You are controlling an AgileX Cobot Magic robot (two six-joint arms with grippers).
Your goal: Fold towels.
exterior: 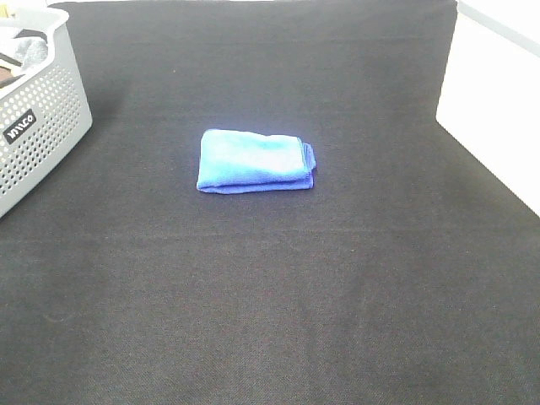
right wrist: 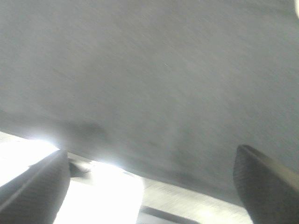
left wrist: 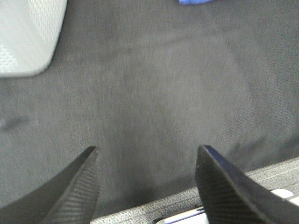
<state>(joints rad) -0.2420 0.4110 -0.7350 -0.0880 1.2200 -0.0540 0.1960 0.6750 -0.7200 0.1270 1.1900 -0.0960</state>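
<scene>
One blue towel [exterior: 256, 160] lies folded into a compact rectangle near the middle of your dark cloth-covered table [exterior: 270, 304], its layered edges stacked at the right-hand end in the high camera's view. It sits alone on the fabric, well apart from the grey perforated basket [exterior: 38, 126] at the table's far left corner, where some dark and pale cloth shows over the rim. A white surface [exterior: 494, 110] borders the table on the right.

Neither of your arms appears in the high view. Your left gripper [left wrist: 147, 186] hangs over bare table near its front edge, its two dark ribbed fingers [left wrist: 77, 191] spread apart with nothing between them; a sliver of the towel shows at the far edge of that wrist picture, and a corner of the basket sits off to one side. Your right gripper [right wrist: 152, 186] is spread wide as well, its fingers [right wrist: 266, 186] at opposite edges of a blurred picture, empty above the dark cloth and a bright glare by the table's edge.
</scene>
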